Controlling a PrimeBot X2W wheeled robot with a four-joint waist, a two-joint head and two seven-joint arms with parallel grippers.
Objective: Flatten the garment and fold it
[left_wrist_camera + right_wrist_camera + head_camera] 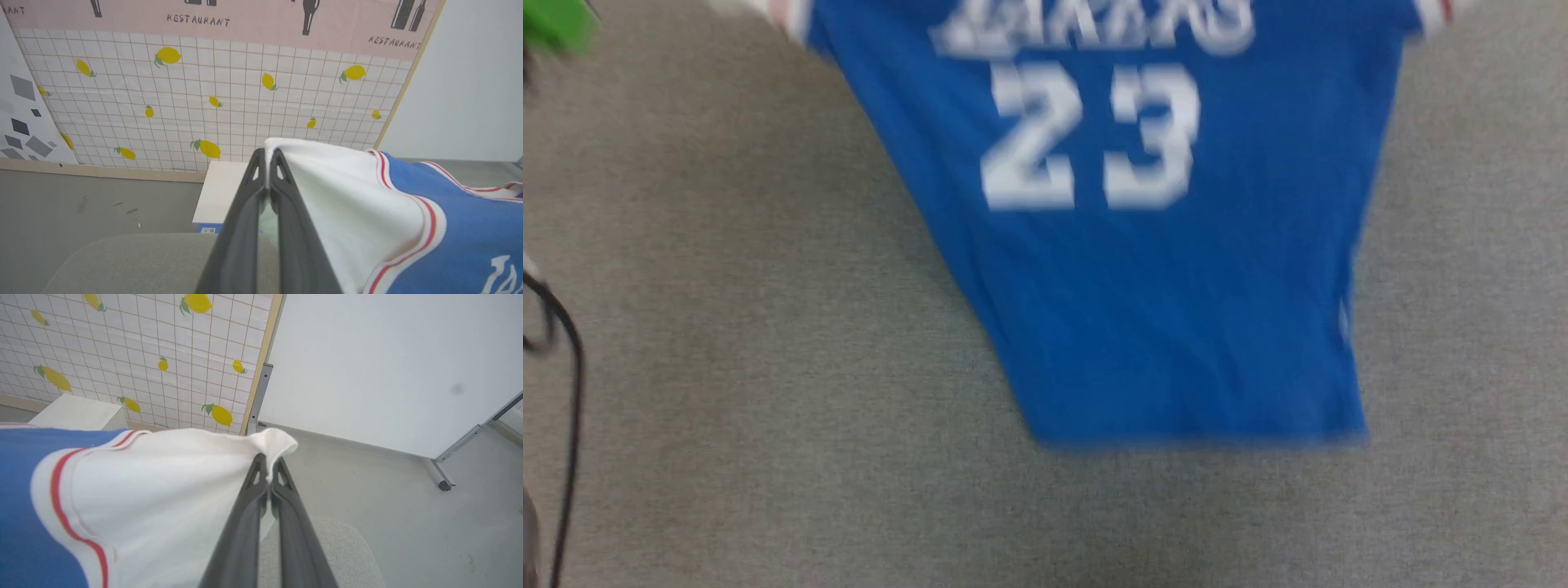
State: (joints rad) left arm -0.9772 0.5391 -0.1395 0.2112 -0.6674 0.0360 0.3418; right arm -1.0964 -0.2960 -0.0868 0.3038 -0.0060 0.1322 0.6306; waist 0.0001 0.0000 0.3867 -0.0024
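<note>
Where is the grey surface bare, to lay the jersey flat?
The grey surface is bare left of the blue jersey up to the black cable, below its hem, and right of it. Crowded: left edge, with cable and green object.

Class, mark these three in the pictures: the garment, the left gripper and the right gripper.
garment (1176,310), head view: blue body below the white number.
left gripper (267,154), left wrist view: midway between its shut fingertips.
right gripper (268,460), right wrist view: midway between its shut fingertips.
</note>
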